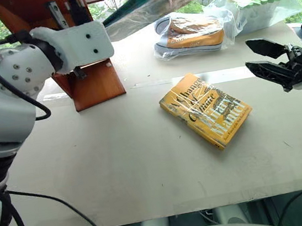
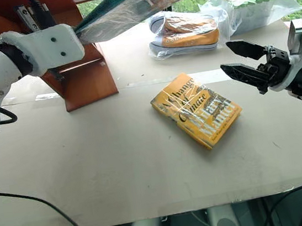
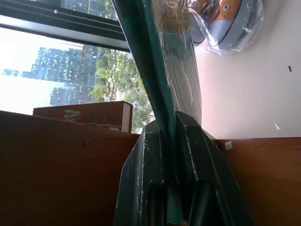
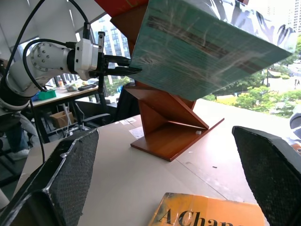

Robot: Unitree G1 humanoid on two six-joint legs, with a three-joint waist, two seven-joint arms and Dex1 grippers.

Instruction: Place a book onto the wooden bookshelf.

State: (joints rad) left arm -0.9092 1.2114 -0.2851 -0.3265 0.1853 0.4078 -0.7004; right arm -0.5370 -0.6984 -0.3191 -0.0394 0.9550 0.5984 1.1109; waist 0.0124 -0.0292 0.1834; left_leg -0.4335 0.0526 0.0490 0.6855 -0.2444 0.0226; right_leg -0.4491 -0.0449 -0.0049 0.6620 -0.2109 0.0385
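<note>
Held aloft at upper centre: the book [image 2: 126,7], clamped at one end by the closed left fingers [image 3: 155,155], long axis running rightward away from the wooden bookshelf [image 2: 82,80] at upper left. Right gripper [image 2: 244,61] gaping, empty, at right edge. Below on the surface [image 2: 92,171]: yellow book [image 2: 196,110]; bagged shoes [image 2: 185,30] behind.

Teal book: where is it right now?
The book is off the table, clamped at one edge in the left gripper, up beside the wooden bookshelf and above the bagged sneakers.
</note>
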